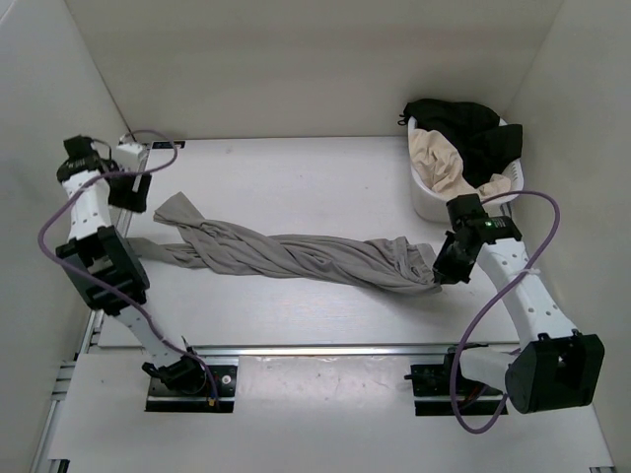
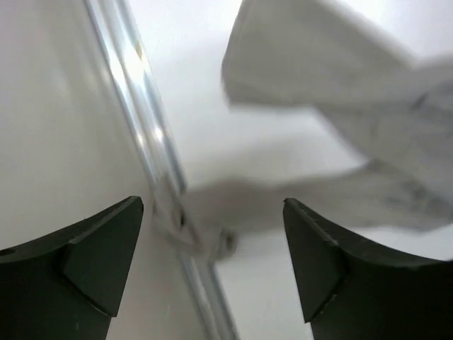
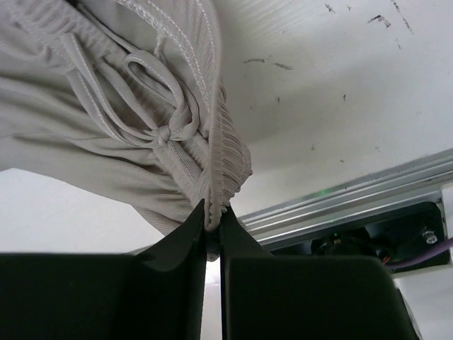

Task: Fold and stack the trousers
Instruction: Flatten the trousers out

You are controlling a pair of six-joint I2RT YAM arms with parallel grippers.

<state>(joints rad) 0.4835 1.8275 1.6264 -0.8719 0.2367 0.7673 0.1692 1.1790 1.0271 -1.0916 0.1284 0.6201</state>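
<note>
The grey trousers (image 1: 296, 254) lie twisted across the middle of the table, leg ends at the left, waistband at the right. My right gripper (image 1: 441, 273) is shut on the ribbed waistband edge (image 3: 223, 188), with the drawstring bow (image 3: 166, 127) just above it. My left gripper (image 1: 126, 193) is open and empty at the far left, beside the leg ends; in the left wrist view the blurred legs (image 2: 368, 120) lie beyond its spread fingers (image 2: 318, 262).
A white basket (image 1: 434, 202) holding black and beige clothes stands at the back right. White walls close in the table on the left, back and right. An aluminium rail (image 1: 325, 350) runs along the near edge by the arm bases.
</note>
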